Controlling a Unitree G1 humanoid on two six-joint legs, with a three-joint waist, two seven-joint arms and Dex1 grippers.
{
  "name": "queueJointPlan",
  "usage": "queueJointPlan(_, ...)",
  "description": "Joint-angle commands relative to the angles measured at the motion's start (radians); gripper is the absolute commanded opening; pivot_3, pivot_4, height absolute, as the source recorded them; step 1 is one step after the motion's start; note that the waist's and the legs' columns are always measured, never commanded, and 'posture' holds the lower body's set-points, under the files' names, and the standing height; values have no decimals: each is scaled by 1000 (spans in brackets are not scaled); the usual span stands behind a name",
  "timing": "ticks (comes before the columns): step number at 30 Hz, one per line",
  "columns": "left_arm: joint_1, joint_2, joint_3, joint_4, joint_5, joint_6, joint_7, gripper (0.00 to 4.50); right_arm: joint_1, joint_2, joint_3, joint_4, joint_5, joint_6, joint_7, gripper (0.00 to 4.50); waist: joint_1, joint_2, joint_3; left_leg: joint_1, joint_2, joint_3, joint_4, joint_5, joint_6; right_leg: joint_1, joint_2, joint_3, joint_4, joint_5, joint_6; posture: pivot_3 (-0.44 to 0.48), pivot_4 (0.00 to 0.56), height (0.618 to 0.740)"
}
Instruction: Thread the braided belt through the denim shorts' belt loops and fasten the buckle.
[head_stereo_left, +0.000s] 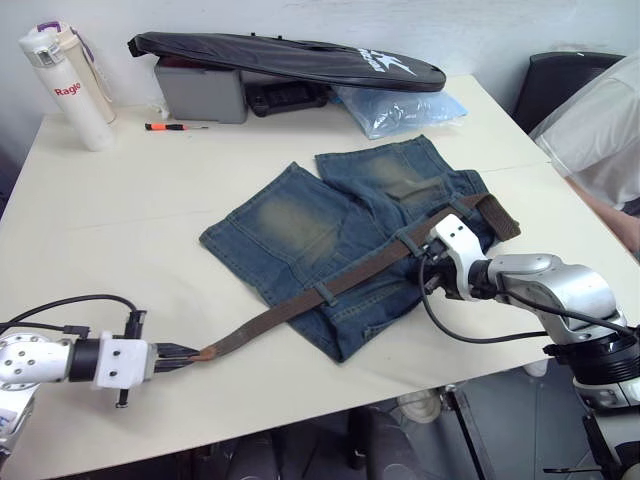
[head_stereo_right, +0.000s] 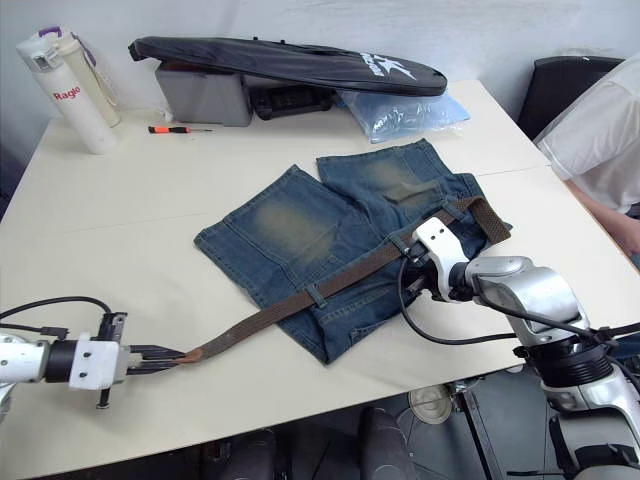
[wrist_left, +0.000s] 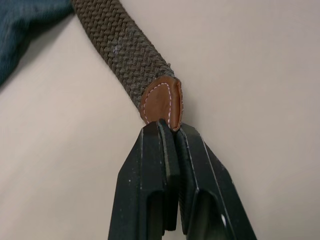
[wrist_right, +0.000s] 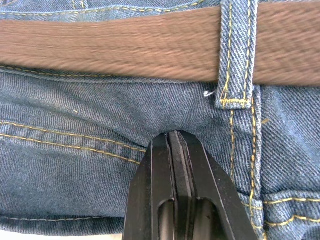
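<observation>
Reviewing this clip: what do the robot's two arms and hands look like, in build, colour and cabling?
Both arms are silver-grey metal with white wrist housings. The left hand and right hand each have two flat black fingers. A loose black cable loops along the left arm, and another hangs under the right arm. No markings are visible.

You see the braided belt (wrist_left: 127, 55) as coarse woven cloth with a smooth stitched leather tip — the denim shorts (wrist_right: 75, 115) are faded twill, the table (head_stereo_left: 100, 220) matt and smooth.
</observation>
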Motion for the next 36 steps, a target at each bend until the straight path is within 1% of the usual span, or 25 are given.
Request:
queueJointPlan(1, 93, 48, 50, 152, 40, 12, -48, 0, 19, 1, 29, 67, -66, 18, -10, 64, 1, 2, -3, 1, 0, 1, -1, 0, 0, 0, 0, 0, 0, 0, -1, 0, 150, 740)
queueJointPlan(3, 116, 52, 69, 184, 31, 7, -60, 0, 14, 6, 33, 73, -72, 17, -5, 64, -1, 4, -5, 5, 1, 3, -4, -1, -2, 0, 1, 0, 2, -2, -4, 0, 150, 740)
queueJointPlan(5, 123, 51, 81, 213, 26, 2, -69, 0, 9, 13, 34, 78, -79, 16, 1, 64, -1, 10, -9, 7, 3, 4, -5, -2, -4, 0, 2, 0, 3, -4, -6, 0, 150, 740)
queueJointPlan(7, 122, 44, 87, 227, 17, 4, -78, 0, 4, 18, 37, 84, -84, 13, 6, 64, 0, 12, -11, 7, 4, 4, -5, -3, -4, 0, 3, 0, 3, -4, -7, 0, 150, 740)
queueJointPlan(10, 117, 27, 85, 201, -8, 32, -87, 0, -3, 23, 37, 89, -92, 11, 12, 64, -1, 13, -14, 8, 6, 4, -5, -3, -6, 0, 5, 0, 3, -4, -8, 0, 150, 740)
queueJointPlan(12, 111, 25, 81, 196, -2, 39, -84, 0, -4, 23, 34, 89, -96, 12, 15, 64, 0, 14, -14, 8, 7, 4, -5, -4, -7, 0, 7, 0, 3, -5, -9, 0, 150, 740)
queueJointPlan(16, 83, -2, 89, 152, -55, 141, -66, 0, -2, 25, 11, 63, -82, 10, 32, 64, 1, 16, -15, 8, 8, 4, -5, -4, -8, 0, 7, 0, 3, -5, -9, 0, 150, 740)
queueJointPlan(19, 85, -20, 107, 23, -158, 292, -71, 0, -6, 25, -12, 8, -52, 16, 61, 64, 4, 17, -14, 8, 8, 4, -5, -4, -8, 0, 7, 0, 3, -5, -9, 0, 150, 740)
queueJointPlan(21, 80, -30, 123, -34, -197, 366, -72, 855, -9, 28, -27, -18, -37, 23, 75, 0, 7, 16, -13, 7, 8, 4, -4, -4, -8, -1, 7, 0, 4, -5, -9, 0, 150, 740)
queueJointPlan(23, 80, -29, 142, -75, -233, 451, -85, 1569, -13, 26, -38, -45, -26, 31, 89, 0, 7, 16, -13, 5, 8, 4, -4, -4, -8, -3, 8, 0, 4, -5, -9, 0, 150, 740)
queueJointPlan(24, 83, -28, 150, -90, -247, 486, -93, 2047, -13, 25, -43, -55, -21, 34, 94, 0, 8, 16, -13, 4, 8, 4, -5, -4, -8, -6, 8, 0, 4, -5, -9, 0, 150, 740)
queueJointPlan(27, 86, 12, 197, -125, -315, 644, -143, 3353, -30, 6, -87, -111, 21, 78, 121, 0, 4, 16, -12, -2, 9, 6, -4, -5, -11, -15, 11, 1, 11, -6, -11, 0, 150, 740)
queueJointPlan(29, 58, 38, 219, -121, -346, 734, -169, 4222, -37, -6, -113, -133, 39, 97, 134, 0, 4, 17, -10, -8, 10, 5, -4, -2, -18, -22, 13, 1, 13, -6, -12, 0, 150, 740)
queueJointPlan(30, 39, 48, 226, -114, -355, 770, -180, 4464, -39, -11, -123, -141, 45, 103, 138, 0, 7, 18, -8, -9, 10, 5, -4, -1, -18, -22, 13, 1, 13, -7, -12, 0, 150, 740)
queueJointPlan(31, 13, 56, 233, -109, -370, 811, -188, 4464, -42, -17, -137, -150, 55, 112, 140, 0, 10, 18, -7, -9, 10, 5, -4, -1, -18, -23, 13, 0, 13, -7, -12, 0, 150, 740)
queueJointPlan(34, -135, 68, 206, -159, -452, 975, -179, 4464, -52, -58, -166, -176, 63, 106, 163, 0, 24, 18, -5, -10, 10, 6, -4, -2, -17, -23, 13, 1, 11, -7, -12, 0, 150, 740)
queueJointPlan(36, -240, 44, 160, -226, -484, 1058, -145, 4464, -43, -101, -149, -194, 37, 69, 181, 0, 34, 17, -2, -10, 10, 6, -4, -2, -17, -23, 13, 1, 11, -7, -12, 0, 150, 740)
